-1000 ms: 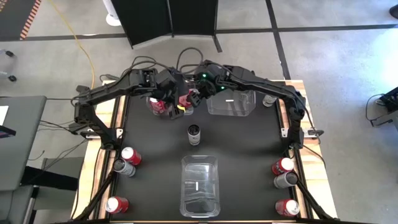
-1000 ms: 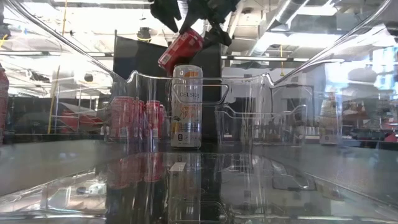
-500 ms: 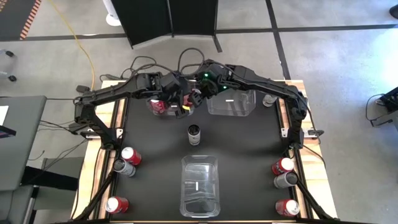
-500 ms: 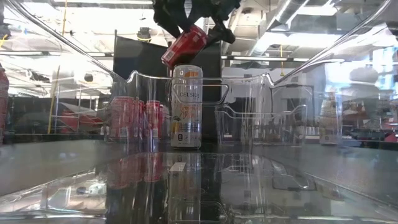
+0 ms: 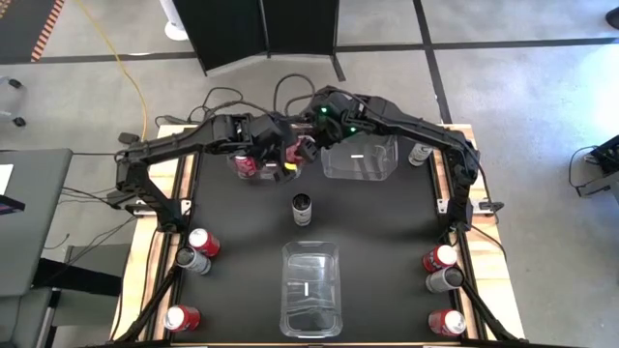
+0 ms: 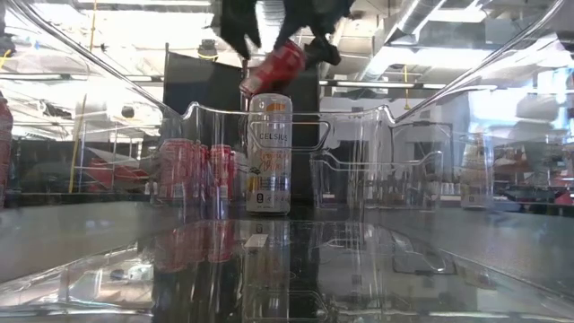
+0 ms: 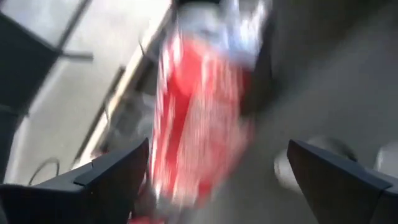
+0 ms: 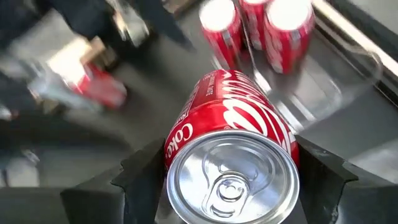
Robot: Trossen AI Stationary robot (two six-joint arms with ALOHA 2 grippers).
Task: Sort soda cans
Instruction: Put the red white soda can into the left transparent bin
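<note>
Right gripper [image 8: 217, 180] clamps a red aluminium soda can with silver top [image 8: 233, 149], tilted in the air over the clear plastic bin of red cans [image 5: 253, 169], likely for handover or drop. Left gripper [image 7: 211, 180] fingers spread, empty, facing it.

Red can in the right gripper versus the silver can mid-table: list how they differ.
The red can is held tilted in the air between the right gripper's fingers; the silver can stands upright on the mat, apart from both grippers. The red can hangs by the far bin of red cans; the silver can stands alone, outside any bin. The red can has a silver top; the silver can's top looks dark.
</note>
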